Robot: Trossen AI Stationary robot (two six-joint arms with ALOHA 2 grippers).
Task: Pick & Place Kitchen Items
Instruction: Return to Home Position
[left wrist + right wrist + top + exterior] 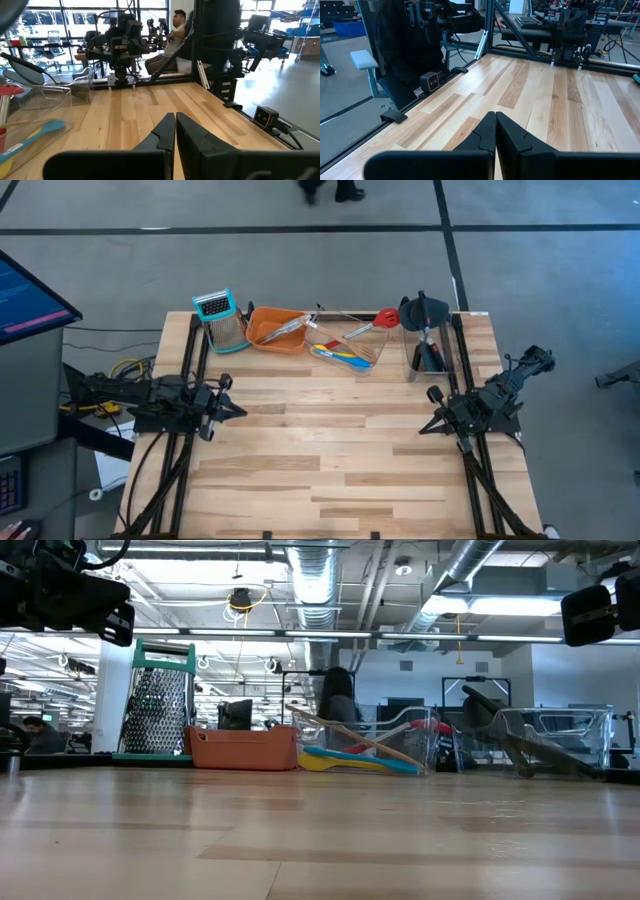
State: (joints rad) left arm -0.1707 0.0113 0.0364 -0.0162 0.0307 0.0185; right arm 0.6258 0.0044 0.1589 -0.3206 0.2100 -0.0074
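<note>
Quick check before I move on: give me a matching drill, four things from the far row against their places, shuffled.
Things:
1. grater
2. orange tray
3. red spoon
4. black spatula

Places:
A. in the right clear bin
B. left end of the row
C. leaning in the left clear bin
D. between the grater and the left clear bin

Pairs: 1-B, 2-D, 3-C, 4-A.

The left arm and right arm wait at the table's sides, jaws shut.
</note>
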